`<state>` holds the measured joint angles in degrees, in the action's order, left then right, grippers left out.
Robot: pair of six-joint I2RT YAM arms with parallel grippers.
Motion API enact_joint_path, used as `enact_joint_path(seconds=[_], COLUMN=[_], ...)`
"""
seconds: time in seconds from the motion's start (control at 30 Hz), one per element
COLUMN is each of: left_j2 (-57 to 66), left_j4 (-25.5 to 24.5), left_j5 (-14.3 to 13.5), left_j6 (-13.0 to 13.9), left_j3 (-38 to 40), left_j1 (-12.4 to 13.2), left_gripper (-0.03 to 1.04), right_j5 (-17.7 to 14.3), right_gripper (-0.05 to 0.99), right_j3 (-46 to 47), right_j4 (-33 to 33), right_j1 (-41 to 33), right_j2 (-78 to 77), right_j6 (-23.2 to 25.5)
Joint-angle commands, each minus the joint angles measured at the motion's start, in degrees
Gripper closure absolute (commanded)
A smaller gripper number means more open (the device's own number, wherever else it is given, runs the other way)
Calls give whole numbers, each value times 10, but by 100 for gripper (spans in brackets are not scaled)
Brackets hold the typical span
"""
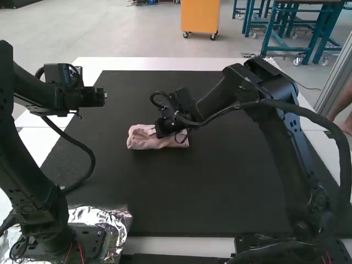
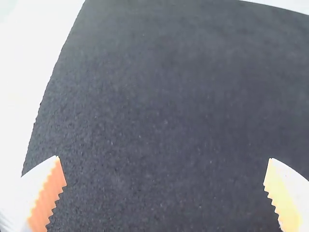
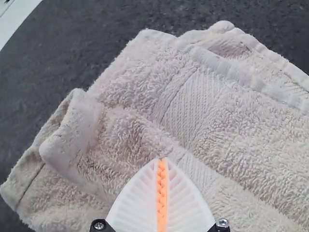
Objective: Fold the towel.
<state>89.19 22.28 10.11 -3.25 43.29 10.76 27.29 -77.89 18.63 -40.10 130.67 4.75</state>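
High view: the pink towel point(image 1: 159, 138), folded into a small bundle with uneven layers, lies on the black mat point(image 1: 220, 181), a little left of and above the centre of the frame. The right gripper point(image 1: 160, 127) is over the towel; in the right wrist view its two white fingers point(image 3: 137, 203) meet along their orange pads, above the terry cloth, with a woven band and a turned-over corner near them; whether the tips touch the cloth cannot be told. The left gripper point(image 1: 99, 98), upper left of the frame, is over the mat, well apart from the towel, its fingers point(image 2: 43, 193) spread wide
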Motion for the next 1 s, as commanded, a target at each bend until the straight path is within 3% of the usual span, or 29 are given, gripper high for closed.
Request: enact_joint_path(seconds=[0.0,0.27,0.53,0.63,0.77,0.8,0.97], left_j2=[-7,-28,-82,-113,-167,-182,-267], left_j4=[2,-7,-53,-80,-102,-103,-124], left_j5=[0,-1,0,-1,-7,-9,-24], left_j6=[1,1,1,1,0,1,2], left_j3=[2,7,59,81,101,103,107], left_j1=[0,-2,-7,-21,-45,-52,-88], left_gripper=[4,4,4,4,4,4,4], right_j5=[7,4,-10,-37,-53,-67,-107], right_gripper=[96,96,93,65,7,2,2], right_j3=[4,3,-3,-3,-3,-2,37], right_j4=[27,50,50,41,5,-6,-48], right_j1=[-2,4,5,14,41,51,110], right_j2=[20,24,-154,-241,-345,-372,-499], right_j6=[17,29,51,51,52,52,41])
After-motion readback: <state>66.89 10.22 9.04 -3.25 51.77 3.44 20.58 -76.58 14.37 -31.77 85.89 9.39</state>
